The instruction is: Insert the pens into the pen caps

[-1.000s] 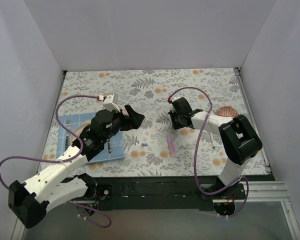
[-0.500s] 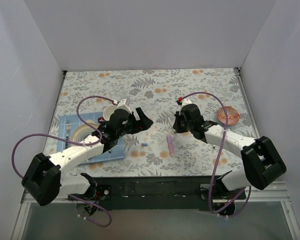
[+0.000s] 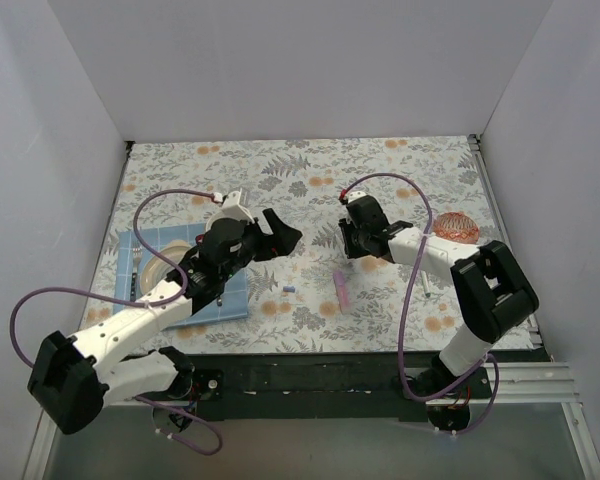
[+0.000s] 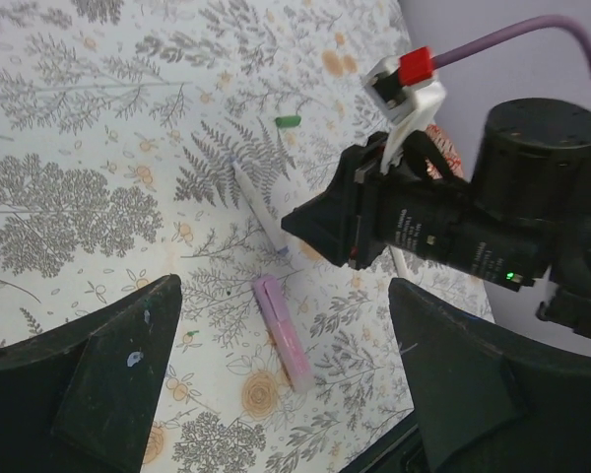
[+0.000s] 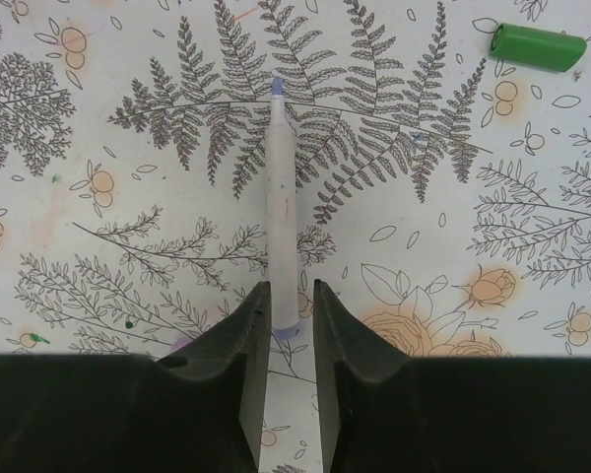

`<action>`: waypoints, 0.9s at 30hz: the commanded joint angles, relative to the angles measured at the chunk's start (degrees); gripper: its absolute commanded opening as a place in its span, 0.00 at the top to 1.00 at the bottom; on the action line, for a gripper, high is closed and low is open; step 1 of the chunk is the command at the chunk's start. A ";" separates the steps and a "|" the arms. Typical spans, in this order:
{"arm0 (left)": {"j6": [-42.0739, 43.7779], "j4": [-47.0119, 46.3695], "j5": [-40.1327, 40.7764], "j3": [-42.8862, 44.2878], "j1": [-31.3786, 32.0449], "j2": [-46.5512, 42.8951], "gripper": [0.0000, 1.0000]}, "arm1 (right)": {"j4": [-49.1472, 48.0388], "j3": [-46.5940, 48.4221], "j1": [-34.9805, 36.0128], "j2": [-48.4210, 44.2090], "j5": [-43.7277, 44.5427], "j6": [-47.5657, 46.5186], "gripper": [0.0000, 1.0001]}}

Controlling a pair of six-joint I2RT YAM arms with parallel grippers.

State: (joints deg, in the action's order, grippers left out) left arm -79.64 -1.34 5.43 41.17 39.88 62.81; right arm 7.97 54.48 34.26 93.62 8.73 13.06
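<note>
A slim white pen (image 5: pixel 282 227) lies on the floral cloth. My right gripper (image 5: pixel 292 288) straddles its near end, jaws only a narrow gap apart, with a sliver of space beside the barrel. A green cap (image 5: pixel 537 46) lies at the far right of the right wrist view and also shows in the left wrist view (image 4: pixel 289 121). A thick pink pen (image 3: pixel 341 288) lies mid-table, and a tiny purple cap (image 3: pixel 289 289) lies to its left. My left gripper (image 3: pixel 280 235) hovers open and empty, with the pink pen (image 4: pixel 283 333) below between its fingers (image 4: pixel 108 384).
A blue mat (image 3: pixel 235 300) at the left holds a plate and a fork (image 3: pixel 137 262). A red-patterned bowl (image 3: pixel 455 226) sits at the right. Another thin white pen (image 3: pixel 424 284) lies near the right arm. White walls enclose the table.
My right gripper has risen slightly over the white pen. My left arm has changed posture while its gripper stays near the same spot. The pens and caps have not moved.
</note>
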 commanded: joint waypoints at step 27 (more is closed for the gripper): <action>3.00 4.68 5.91 -4.52 0.20 -12.97 0.13 | 15.24 14.52 4.85 15.80 9.02 -1.81 0.99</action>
State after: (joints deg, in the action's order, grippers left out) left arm -77.43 2.57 10.17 37.71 39.88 50.74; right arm 19.62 68.77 38.81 107.33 17.39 10.59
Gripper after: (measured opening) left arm 0.874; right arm 0.072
